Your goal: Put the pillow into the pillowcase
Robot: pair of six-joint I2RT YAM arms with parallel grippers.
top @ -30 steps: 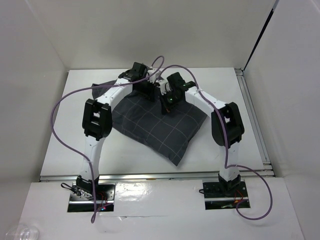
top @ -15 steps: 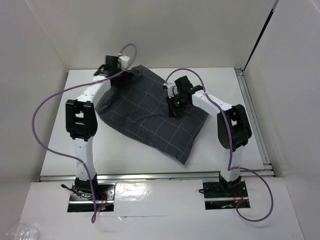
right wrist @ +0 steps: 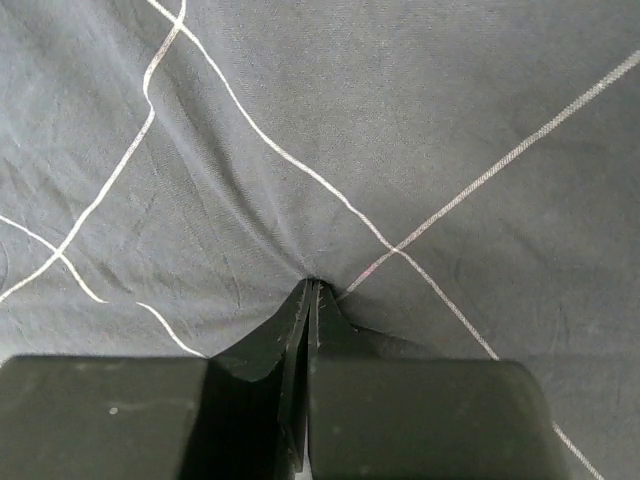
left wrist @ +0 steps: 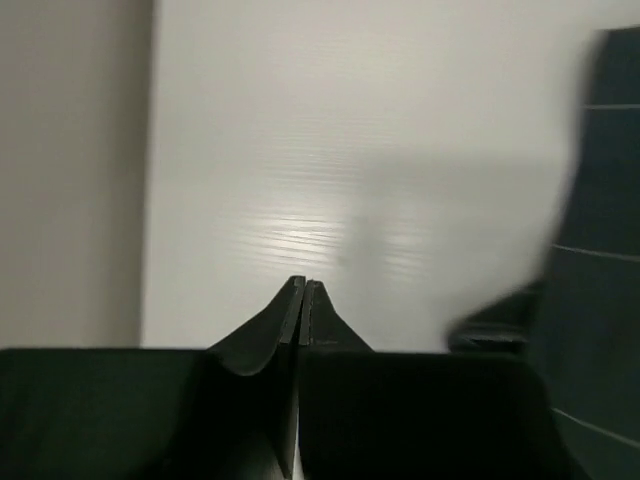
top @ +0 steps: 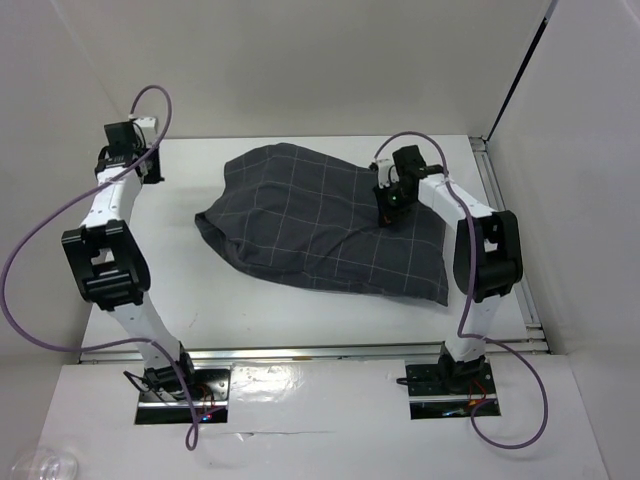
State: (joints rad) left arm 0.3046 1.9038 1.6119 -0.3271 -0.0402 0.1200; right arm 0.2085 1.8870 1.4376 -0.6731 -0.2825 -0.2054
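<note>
The pillowcase [top: 320,225], dark charcoal with a thin light grid, lies plump across the middle of the white table [top: 180,290]. The pillow is hidden; no cream cloth shows anywhere. My right gripper [top: 389,216] is shut, its tips pressed down into the pillowcase [right wrist: 400,120] near its right end. In the right wrist view, creases run toward the right gripper [right wrist: 311,285], and no cloth shows between the jaws. My left gripper [top: 148,168] hangs shut and empty over bare table at the far left. The left gripper [left wrist: 303,286] is well clear of the pillowcase edge [left wrist: 600,200].
White walls enclose the table on the left [top: 60,150], back and right. A metal rail [top: 505,230] runs along the table's right edge. Purple cables [top: 30,260] loop off both arms. Both arm bases [top: 180,390] sit at the near edge.
The left arm swung off the pillowcase's back left corner out to the far left. The right gripper moved right, and the pillowcase slid and turned rightward with it.
</note>
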